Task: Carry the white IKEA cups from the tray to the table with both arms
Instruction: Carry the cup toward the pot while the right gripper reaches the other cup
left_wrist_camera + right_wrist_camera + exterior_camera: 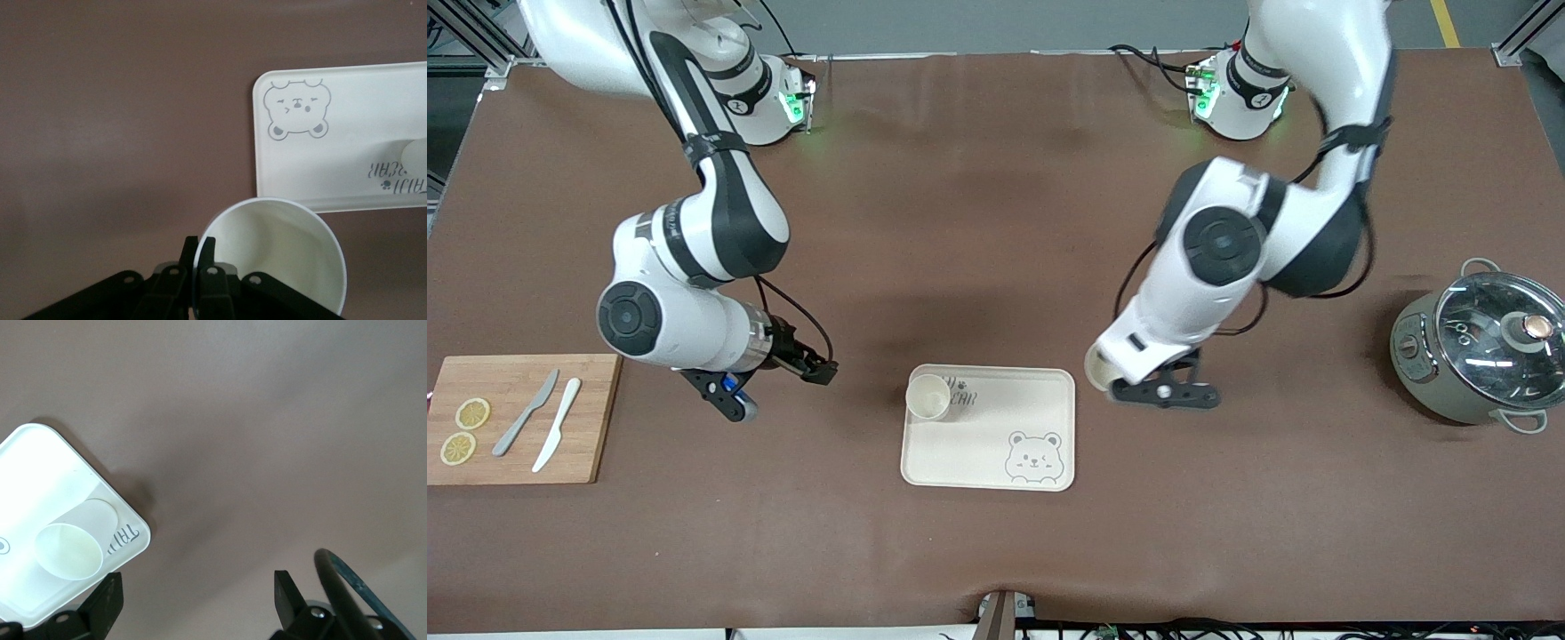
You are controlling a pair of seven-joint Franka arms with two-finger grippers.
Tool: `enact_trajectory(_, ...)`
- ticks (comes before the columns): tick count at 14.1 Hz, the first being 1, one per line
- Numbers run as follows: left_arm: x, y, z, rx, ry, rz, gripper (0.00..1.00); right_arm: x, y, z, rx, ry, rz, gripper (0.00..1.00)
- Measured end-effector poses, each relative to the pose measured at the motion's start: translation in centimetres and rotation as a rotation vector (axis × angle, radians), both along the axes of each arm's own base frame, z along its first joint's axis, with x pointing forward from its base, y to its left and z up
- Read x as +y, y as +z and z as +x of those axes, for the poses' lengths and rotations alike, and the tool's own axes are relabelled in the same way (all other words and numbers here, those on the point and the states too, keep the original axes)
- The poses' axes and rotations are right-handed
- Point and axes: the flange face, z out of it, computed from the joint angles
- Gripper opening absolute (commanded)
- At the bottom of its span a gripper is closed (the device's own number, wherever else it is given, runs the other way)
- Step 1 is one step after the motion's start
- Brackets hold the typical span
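One white cup (pixel 927 396) stands upright on the cream bear tray (pixel 996 444), at its corner toward the right arm's end and the robots. It also shows in the right wrist view (pixel 70 547) on the tray (pixel 27 460). My left gripper (pixel 1120 384) is shut on the rim of the second white cup (pixel 1098 369), held just off the tray's edge toward the left arm's end. In the left wrist view the fingers (pixel 208 257) pinch that cup's (pixel 280 260) wall, with the tray (pixel 340 167) close by. My right gripper (pixel 823 372) (pixel 199 597) is open and empty over bare table between the cutting board and the tray.
A wooden cutting board (pixel 591 444) with two lemon slices (pixel 464 430), a grey knife (pixel 527 425) and a white knife (pixel 557 436) lies at the right arm's end. A grey-green pot with a glass lid (pixel 1480 351) stands at the left arm's end.
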Motion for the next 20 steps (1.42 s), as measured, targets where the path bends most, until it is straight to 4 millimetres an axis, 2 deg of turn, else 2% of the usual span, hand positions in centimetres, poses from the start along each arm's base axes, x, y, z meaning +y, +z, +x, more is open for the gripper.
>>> enact_trajectory(2, 3.9, 1.7, -1.1, 0.021, -0.027, 0.008, 0.00, 1.5, -0.7, 0.2, -0.024, -0.041, -0.003, 1.00)
enact_trajectory(4, 6.9, 2.5, -2.2, 0.040, -0.052, 0.014, 0.00, 3.7, -2.0, 0.2, -0.055, -0.090, -0.005, 1.00)
enact_trajectory(7, 10.5, 2.8, -3.4, 0.058, -0.073, 0.016, 0.00, 6.6, -4.8, -0.1, -0.071, -0.121, -0.010, 1.00)
enact_trajectory(9, 12.0, 2.5, -4.2, 0.060, -0.083, 0.015, 0.00, 8.1, -6.2, -0.3, -0.086, -0.144, -0.010, 1.00)
enact_trajectory(12, 14.0, 1.2, -5.3, 0.038, -0.097, 0.008, 0.00, 9.0, -7.6, -0.5, -0.087, -0.174, -0.015, 1.00)
enact_trajectory(17, 19.1, -2.1, -7.2, -0.010, -0.109, 0.000, 0.00, 10.7, -8.8, -1.0, -0.089, -0.211, -0.019, 1.00)
enact_trajectory(20, 20.4, -4.5, -8.8, -0.053, -0.102, -0.006, 0.00, 11.8, -9.3, -1.1, -0.116, -0.231, -0.008, 1.00)
